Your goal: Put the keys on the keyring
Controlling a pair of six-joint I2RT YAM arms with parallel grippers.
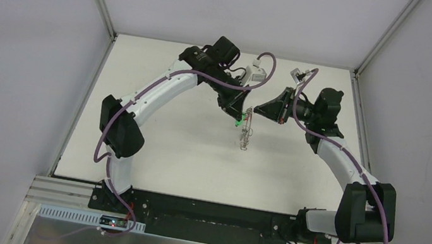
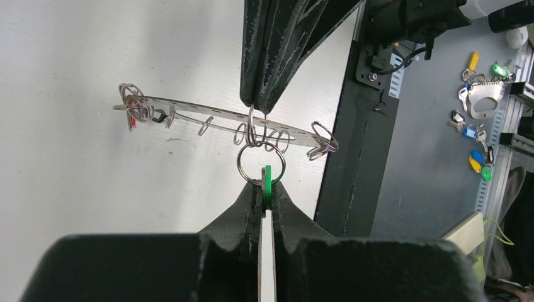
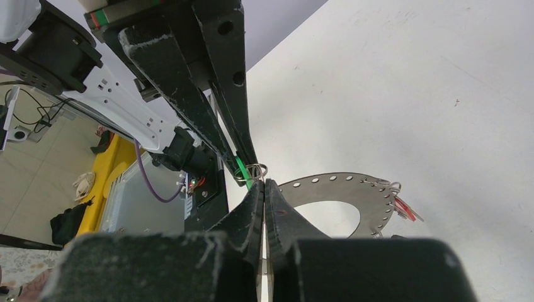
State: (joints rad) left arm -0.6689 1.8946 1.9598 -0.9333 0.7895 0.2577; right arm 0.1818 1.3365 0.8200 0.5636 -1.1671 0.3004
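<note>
The keyring [image 1: 245, 136] hangs above the table's middle, its rim pinched in my shut right gripper [image 1: 257, 110]. In the right wrist view the flat grey ring [image 3: 343, 187] runs right from my gripper's tips [image 3: 264, 183], with a red key [image 3: 404, 209] on its far rim. My left gripper [image 1: 239, 118] is shut on the green key [image 2: 267, 181]. The key's small split ring [image 2: 261, 162] meets a wire loop on the keyring [image 2: 208, 114], seen edge-on. A red key [image 2: 130, 119] and a dark key [image 2: 158, 116] hang at its left end.
The white table [image 1: 184, 149] lies below both grippers. In the left wrist view a black rail lies along the table's edge, and beyond it another ring with several coloured keys [image 2: 482, 94] lies on a grey surface.
</note>
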